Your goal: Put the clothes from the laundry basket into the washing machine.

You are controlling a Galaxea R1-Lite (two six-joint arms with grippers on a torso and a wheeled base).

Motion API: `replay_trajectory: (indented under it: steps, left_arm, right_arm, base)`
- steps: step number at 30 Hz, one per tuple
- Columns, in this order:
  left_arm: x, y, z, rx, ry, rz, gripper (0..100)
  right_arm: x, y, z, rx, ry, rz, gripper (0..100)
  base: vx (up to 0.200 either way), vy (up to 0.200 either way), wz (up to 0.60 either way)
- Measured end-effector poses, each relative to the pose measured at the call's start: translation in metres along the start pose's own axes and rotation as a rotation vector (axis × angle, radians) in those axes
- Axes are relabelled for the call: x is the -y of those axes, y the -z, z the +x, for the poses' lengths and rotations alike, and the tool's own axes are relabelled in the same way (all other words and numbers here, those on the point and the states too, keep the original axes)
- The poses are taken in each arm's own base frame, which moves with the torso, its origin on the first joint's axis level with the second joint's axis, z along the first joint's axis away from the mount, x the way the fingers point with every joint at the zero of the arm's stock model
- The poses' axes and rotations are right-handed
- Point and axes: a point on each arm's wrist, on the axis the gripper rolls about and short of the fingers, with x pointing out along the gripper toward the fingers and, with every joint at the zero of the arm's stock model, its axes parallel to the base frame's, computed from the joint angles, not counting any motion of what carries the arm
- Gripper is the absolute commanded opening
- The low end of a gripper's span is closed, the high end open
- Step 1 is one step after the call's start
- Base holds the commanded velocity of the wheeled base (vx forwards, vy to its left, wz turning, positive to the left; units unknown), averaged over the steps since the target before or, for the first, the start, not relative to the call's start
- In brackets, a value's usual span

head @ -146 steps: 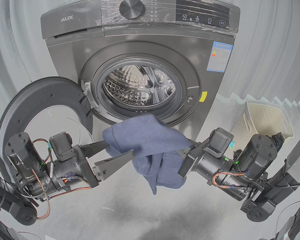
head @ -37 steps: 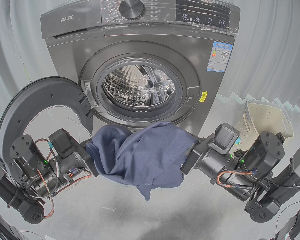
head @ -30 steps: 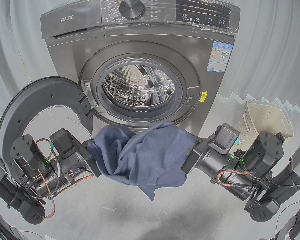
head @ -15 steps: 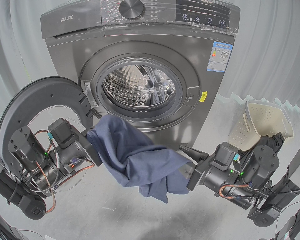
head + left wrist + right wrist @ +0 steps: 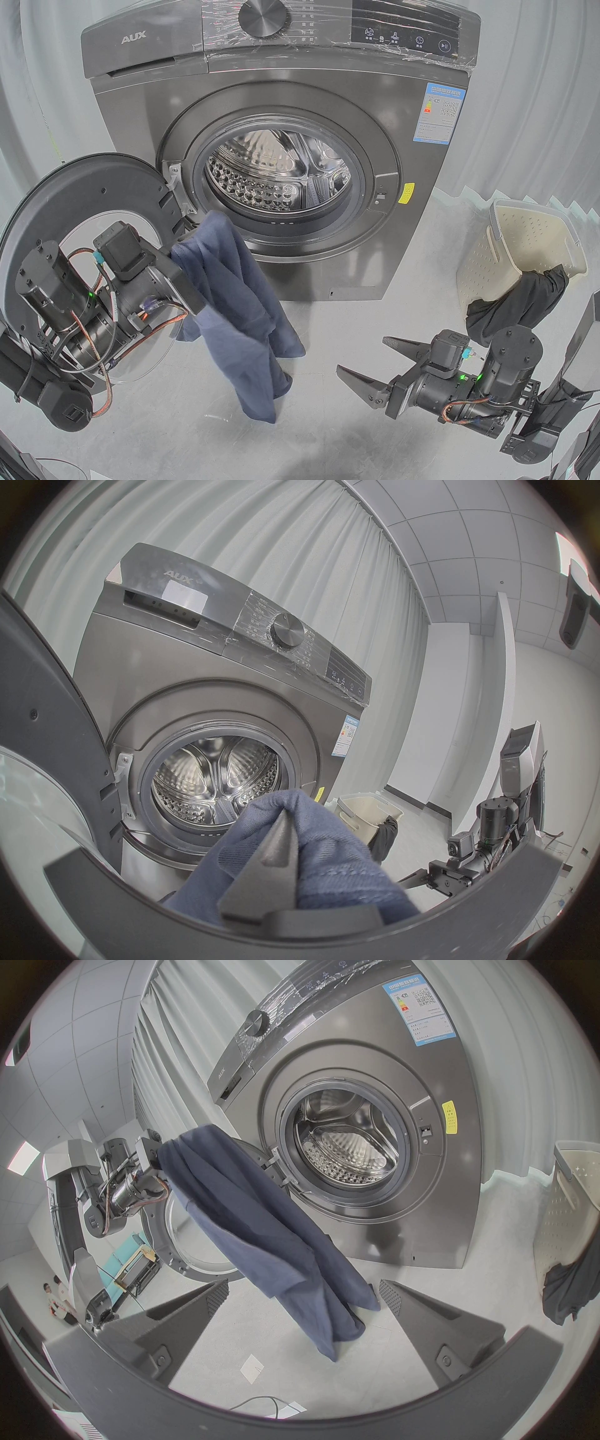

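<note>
Jaws of the left gripper [image 5: 190, 253] are clamped on an upper fold of the blue garment [image 5: 244, 325], which drapes over them and hangs straight down beneath, its tail close to the floor [image 5: 350, 312]. Held by one end like this, the cloth looks ready for the right gripper to grasp again, in front of the drum [image 5: 278, 172] of the washing machine [image 5: 375, 106], whose mouth gapes just above and beyond those jaws. The open door [image 5: 94, 187] swings out beside them.

Well apart from the cloth, the right gripper [image 5: 362, 356] sits low with its jaws spread wide and nothing between them, apparently freed to grasp the same garment again. Behind it the laundry basket [image 5: 500, 219] leans with a dark garment [image 5: 519, 300] spilling over its rim.

Moments ago both grippers shared the load, the blue garment stretched between them below the drum mouth. Since then the right has let go and dropped back toward the floor, while the left has edged up toward the opening, the whole garment now dangling from it alone.
</note>
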Motion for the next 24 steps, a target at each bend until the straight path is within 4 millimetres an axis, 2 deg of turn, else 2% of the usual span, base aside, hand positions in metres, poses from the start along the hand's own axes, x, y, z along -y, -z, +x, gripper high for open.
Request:
replay_trajectory:
  steps: [8,19,24]
  left_arm:
    - [-0.001,0.0,0.001,0.002,-0.002,0.001,0]
    - [-0.006,0.004,0.007,0.001,-0.05,0.001,0]
    - [-0.008,0.008,0.009,-0.01,-0.056,-0.002,0]
  right_arm:
    - [-0.008,-0.007,0.019,0.05,-0.039,0.0,100]
    - [-0.058,-0.017,0.051,0.138,-0.231,-0.008,100]
    - [-0.073,-0.021,0.067,0.174,-0.308,-0.029,100]
  base:
    - [0.0,0.0,0.0]
    - [0.0,0.0,0.0]
    - [0.0,0.0,0.0]
